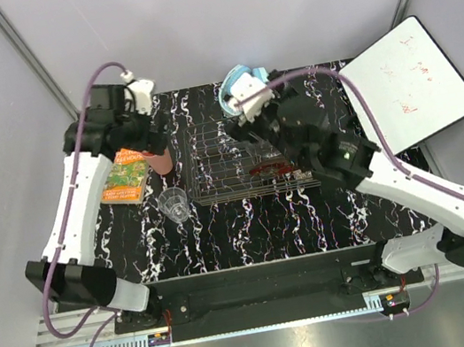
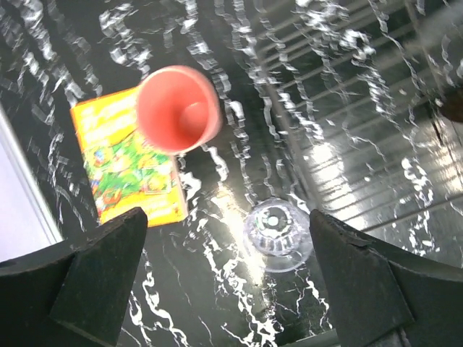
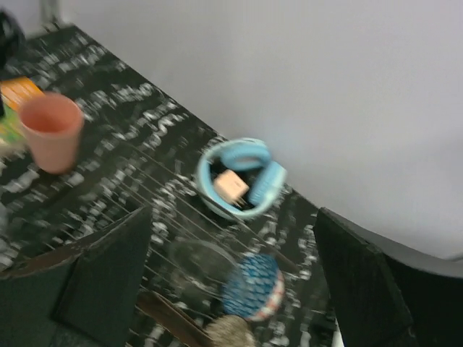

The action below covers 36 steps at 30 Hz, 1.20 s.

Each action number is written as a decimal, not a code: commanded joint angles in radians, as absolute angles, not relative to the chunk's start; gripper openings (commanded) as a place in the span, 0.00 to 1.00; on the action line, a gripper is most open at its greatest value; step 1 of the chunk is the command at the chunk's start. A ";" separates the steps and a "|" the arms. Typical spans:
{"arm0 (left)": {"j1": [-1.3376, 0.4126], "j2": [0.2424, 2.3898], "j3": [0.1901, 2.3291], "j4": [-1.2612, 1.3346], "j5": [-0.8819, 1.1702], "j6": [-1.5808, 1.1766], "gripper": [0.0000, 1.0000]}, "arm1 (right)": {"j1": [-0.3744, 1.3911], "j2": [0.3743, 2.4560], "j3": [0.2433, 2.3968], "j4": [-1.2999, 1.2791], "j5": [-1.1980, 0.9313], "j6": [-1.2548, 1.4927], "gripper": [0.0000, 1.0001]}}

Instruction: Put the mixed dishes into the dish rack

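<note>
Dish rack (image 1: pixel 243 161) sits mid-frame in the top view, and the blurry right wrist view shows the blue patterned bowl (image 3: pixel 252 285) apparently already in it, low centre. Two dishes are out on the worktop (image 1: pixel 250 224) just left of the rack: the pink cup (image 2: pixel 177 108), upper left in the left wrist view next to the booklet (image 2: pixel 123 173), and the clear tumbler (image 2: pixel 277 235), lower centre. Left gripper (image 2: pixel 228 217) hangs above them, jaws wide, holding nothing; right gripper (image 3: pixel 233 217) is over the rack, just as wide and empty. Between pickups, I'd say. Next move: left one drops over a cup, straddles its wall, closes gently.
</note>
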<state>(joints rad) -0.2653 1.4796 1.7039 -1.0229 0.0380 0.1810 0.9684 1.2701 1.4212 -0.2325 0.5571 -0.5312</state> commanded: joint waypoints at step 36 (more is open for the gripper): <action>0.041 1.885 1.703 -0.730 0.215 0.043 0.71 | 0.839 1.783 1.887 -0.399 0.189 0.209 0.76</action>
